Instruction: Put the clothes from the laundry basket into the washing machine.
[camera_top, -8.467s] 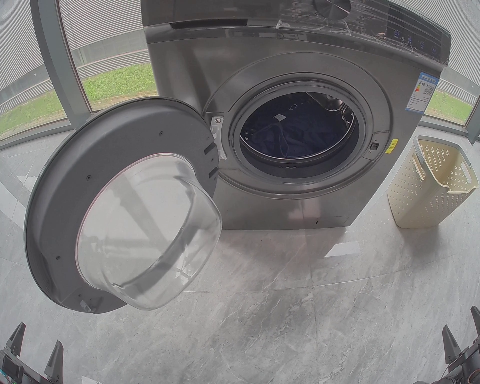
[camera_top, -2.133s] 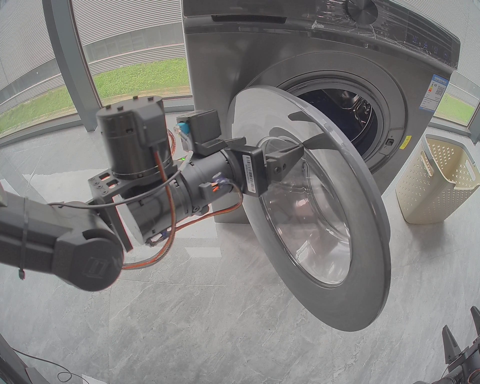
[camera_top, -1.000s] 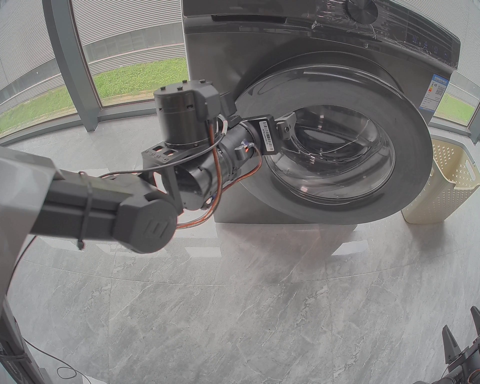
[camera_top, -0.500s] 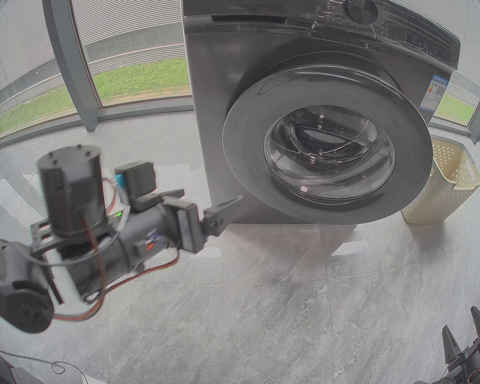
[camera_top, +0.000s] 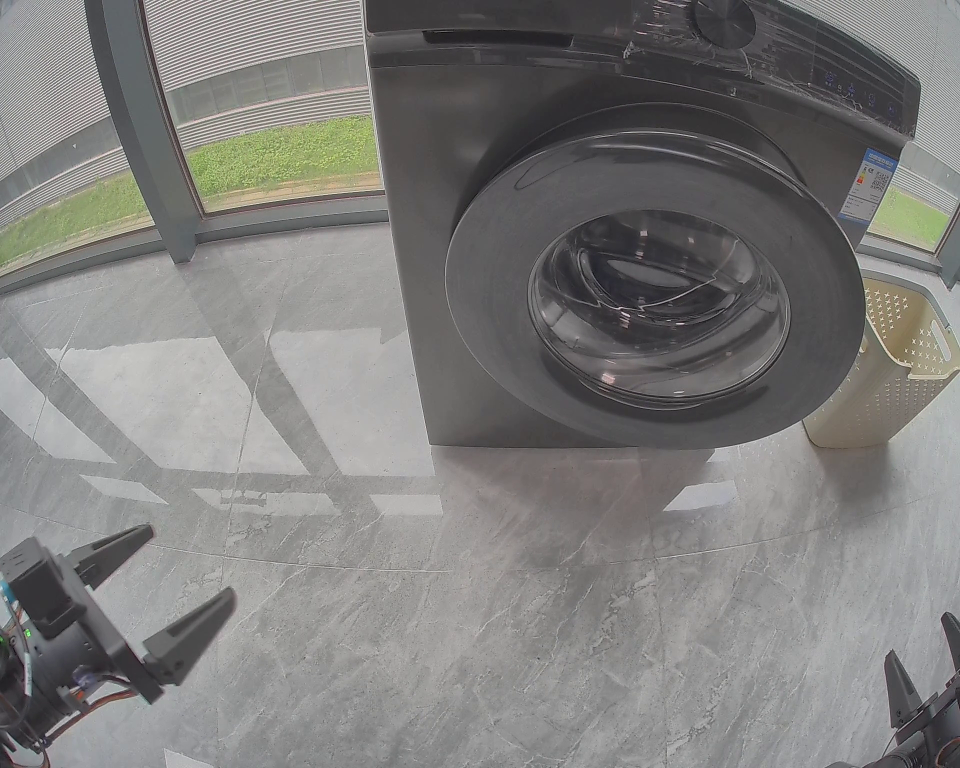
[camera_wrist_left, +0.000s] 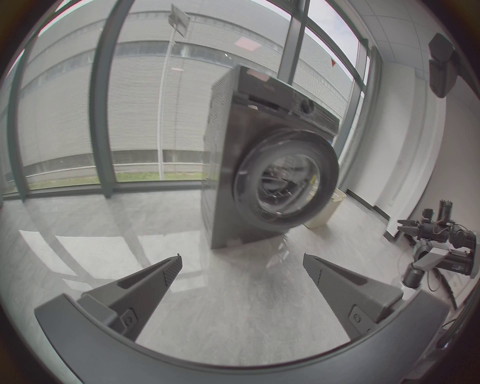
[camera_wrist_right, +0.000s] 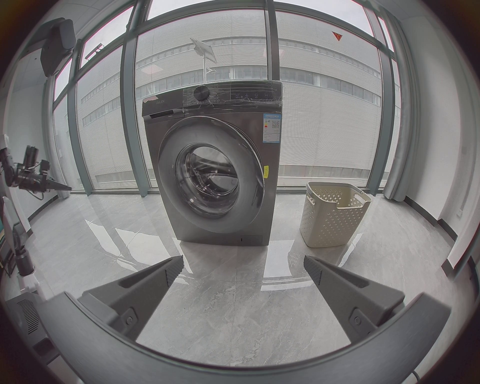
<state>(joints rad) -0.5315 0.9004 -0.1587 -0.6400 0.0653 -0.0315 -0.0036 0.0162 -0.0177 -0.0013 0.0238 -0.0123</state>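
While the grey metal front-loading washing machine (camera_top: 430, 250) stands with its round glass-windowed door (camera_top: 655, 290) ajar, the blue-and-white label (camera_top: 867, 185) at its upper front corner is too small to read. Cream perforated plastic laundry basket (camera_top: 900, 380) just beside it on grey marble floor (camera_top: 520, 620). Left gripper (camera_top: 190, 562) and right gripper (camera_wrist_right: 242, 260) low, well apart from both, fingers spread wide.

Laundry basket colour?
Laundry basket is cream with perforated walls; right wrist view shows it best.

Washing machine (camera_top: 640, 250) with its door (camera_top: 655, 300) ajar, laundry basket (camera_top: 900, 370) just beside it on the floor (camera_top: 500, 620); left gripper (camera_top: 191, 562) low, jaws apart.
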